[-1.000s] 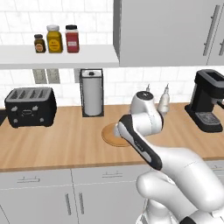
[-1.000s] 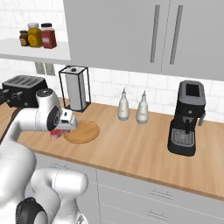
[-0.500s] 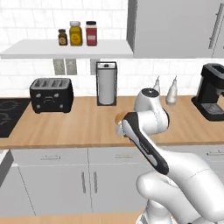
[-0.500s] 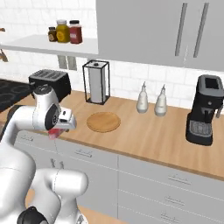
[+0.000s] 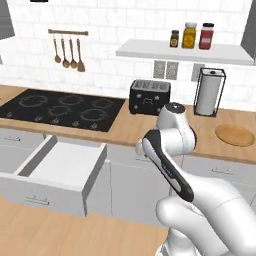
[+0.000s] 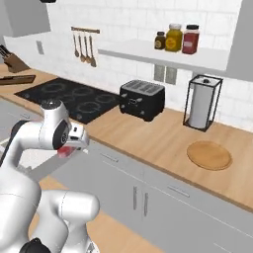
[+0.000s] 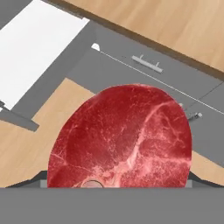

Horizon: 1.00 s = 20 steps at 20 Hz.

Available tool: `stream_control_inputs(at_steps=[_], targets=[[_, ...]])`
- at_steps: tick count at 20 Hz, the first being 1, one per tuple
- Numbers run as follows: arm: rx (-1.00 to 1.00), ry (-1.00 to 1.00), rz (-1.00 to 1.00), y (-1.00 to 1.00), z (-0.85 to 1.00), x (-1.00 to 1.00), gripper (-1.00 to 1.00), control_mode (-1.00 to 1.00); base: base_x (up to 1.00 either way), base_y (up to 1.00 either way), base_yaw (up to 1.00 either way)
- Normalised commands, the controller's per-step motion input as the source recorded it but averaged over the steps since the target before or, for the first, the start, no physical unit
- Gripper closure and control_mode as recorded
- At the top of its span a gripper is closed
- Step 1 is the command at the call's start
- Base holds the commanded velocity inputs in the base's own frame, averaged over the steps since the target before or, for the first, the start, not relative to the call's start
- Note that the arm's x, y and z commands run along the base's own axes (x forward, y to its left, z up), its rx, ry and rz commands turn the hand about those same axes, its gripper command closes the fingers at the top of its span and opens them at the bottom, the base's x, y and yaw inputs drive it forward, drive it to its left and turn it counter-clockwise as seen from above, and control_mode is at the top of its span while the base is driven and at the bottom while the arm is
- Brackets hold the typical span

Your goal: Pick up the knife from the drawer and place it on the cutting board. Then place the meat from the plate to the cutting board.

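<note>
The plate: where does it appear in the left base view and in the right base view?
Left base view: the plate lies near the right edge, at mid-height.
Right base view: the plate lies right of centre.
Shared landmark: the paper towel holder, standing just behind the plate in both.

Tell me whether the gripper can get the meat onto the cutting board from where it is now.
Probably not yet. The gripper, carrying the meat, hangs off the counter over the cabinet fronts, while the cutting board lies far along the counter beyond the stove.
</note>
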Motion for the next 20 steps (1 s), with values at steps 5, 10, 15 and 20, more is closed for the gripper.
stream_control_inputs(at_steps=[5,10,15,20], targets=[[0.0,0.0,0.0,0.0,0.0,0.0,1.0,1.0,0.05,1.0,0.54],[0.0,0.0,0.0,0.0,0.0,0.0,1.0,1.0,-0.26,1.0,0.55],[0.0,0.0,0.0,0.0,0.0,0.0,1.0,1.0,-0.12,0.99,0.5],[0.0,0.0,0.0,0.0,0.0,0.0,1.0,1.0,0.72,0.91,0.41]])
